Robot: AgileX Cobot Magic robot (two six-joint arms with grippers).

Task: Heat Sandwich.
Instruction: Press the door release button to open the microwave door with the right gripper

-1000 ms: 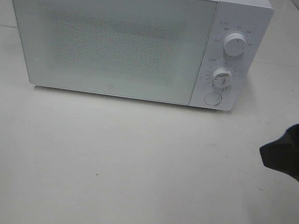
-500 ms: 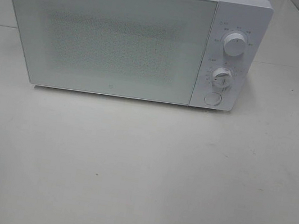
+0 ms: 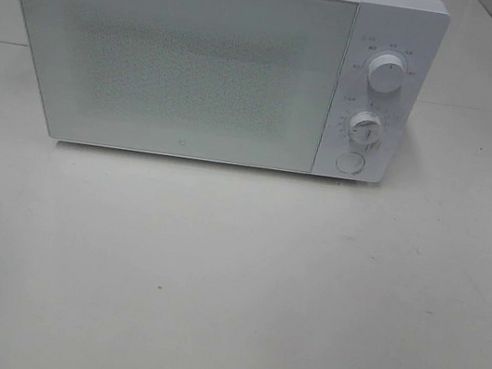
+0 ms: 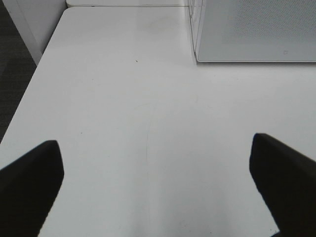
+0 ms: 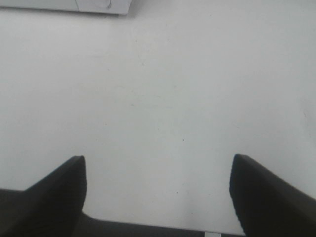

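A white microwave stands at the back of the white table with its door shut; two round knobs and a button sit on its right panel. The sandwich is out of view. No arm shows in the exterior high view. In the left wrist view my left gripper is open over bare table, with the microwave's corner ahead of it. In the right wrist view my right gripper is open over bare table, nothing between its fingers, and the microwave's base lies far ahead.
The table's left edge borders dark floor in the left wrist view. A faint seam crosses the table behind the microwave's right side.
The right arm, visible at the right edge of the exterior high view a second ago, has withdrawn out of that view. The microwave has not moved.
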